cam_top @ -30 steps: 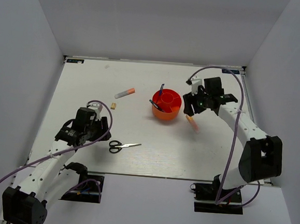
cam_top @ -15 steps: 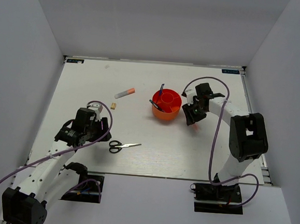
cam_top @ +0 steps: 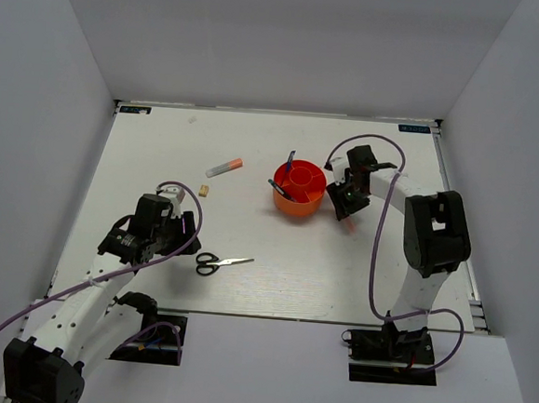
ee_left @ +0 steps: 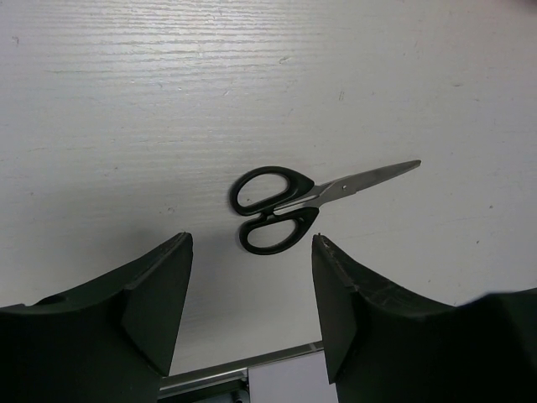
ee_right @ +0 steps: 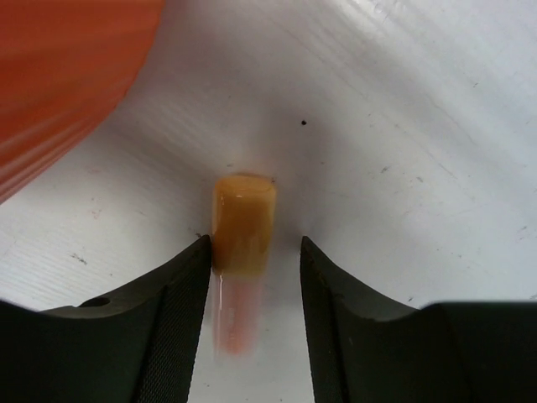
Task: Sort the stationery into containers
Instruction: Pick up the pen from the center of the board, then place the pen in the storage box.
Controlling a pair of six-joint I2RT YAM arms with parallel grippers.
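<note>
The peach-orange highlighter lies on the table between my right gripper's open fingers, and its cap touches the left finger. In the top view the right gripper is low beside the orange-red organizer cup, with the highlighter's end poking out below it. Two dark pens stand in the cup. The black-handled scissors lie just ahead of my open, empty left gripper. The scissors lie to the right of the left gripper in the top view.
An orange-capped white marker and a small tan eraser lie left of the cup. The cup's wall is close at the upper left of the right wrist view. White walls enclose the table.
My right gripper has moved left and down toward the cup and now straddles the highlighter. The left arm and the scissors have not moved.
</note>
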